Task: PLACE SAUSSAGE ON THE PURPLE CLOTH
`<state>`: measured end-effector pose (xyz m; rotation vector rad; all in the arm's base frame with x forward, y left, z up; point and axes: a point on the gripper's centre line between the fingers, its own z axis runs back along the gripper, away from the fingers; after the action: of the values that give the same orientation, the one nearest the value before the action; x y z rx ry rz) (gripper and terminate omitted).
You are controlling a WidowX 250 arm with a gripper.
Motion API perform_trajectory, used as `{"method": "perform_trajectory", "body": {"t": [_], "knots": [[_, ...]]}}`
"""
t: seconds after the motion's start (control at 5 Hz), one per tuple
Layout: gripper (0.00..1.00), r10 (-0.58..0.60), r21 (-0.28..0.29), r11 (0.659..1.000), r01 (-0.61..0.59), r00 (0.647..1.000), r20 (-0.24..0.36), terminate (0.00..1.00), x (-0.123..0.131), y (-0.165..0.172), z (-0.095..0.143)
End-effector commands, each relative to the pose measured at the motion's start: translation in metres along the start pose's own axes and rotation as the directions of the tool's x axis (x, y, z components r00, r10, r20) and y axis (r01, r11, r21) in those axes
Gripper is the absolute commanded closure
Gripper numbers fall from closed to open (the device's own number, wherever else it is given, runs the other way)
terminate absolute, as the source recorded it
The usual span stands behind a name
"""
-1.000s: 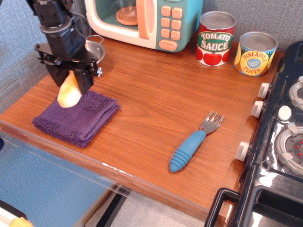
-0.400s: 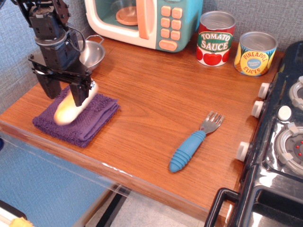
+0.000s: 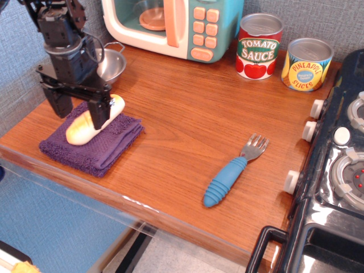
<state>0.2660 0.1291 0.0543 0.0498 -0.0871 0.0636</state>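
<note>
The saussage (image 3: 79, 131), pale cream with rounded ends, lies slanted on the purple cloth (image 3: 111, 145) at the front left of the wooden table. My gripper (image 3: 81, 110) hangs just over it with its two black fingers spread apart. One finger stands behind the left part of the saussage. The other finger (image 3: 101, 114) stands in front of its middle and hides a bit of it. The saussage rests on the cloth, and the jaws look open around it.
A small metal pot (image 3: 112, 62) sits right behind the gripper. A toy microwave (image 3: 170, 23), a tomato sauce can (image 3: 259, 45) and a pineapple can (image 3: 307, 63) line the back. A blue-handled fork (image 3: 230, 173) lies at mid-right. A toy stove (image 3: 341, 170) borders the right.
The gripper came down with the saussage held upright, then the saussage tipped over and now lies flat on the purple cloth. The fingers have spread and the gripper has lowered slightly.
</note>
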Motion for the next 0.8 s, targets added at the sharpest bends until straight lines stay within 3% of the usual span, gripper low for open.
{"method": "perform_trajectory", "body": {"t": [0.0,0.6], "knots": [[0.0,-0.051,-0.016,0.998,0.053,0.995,0.084,0.0,0.019,-0.02,0.037],[0.0,-0.102,-0.028,0.994,0.105,0.992,0.072,0.0,0.019,-0.048,0.04]]}}
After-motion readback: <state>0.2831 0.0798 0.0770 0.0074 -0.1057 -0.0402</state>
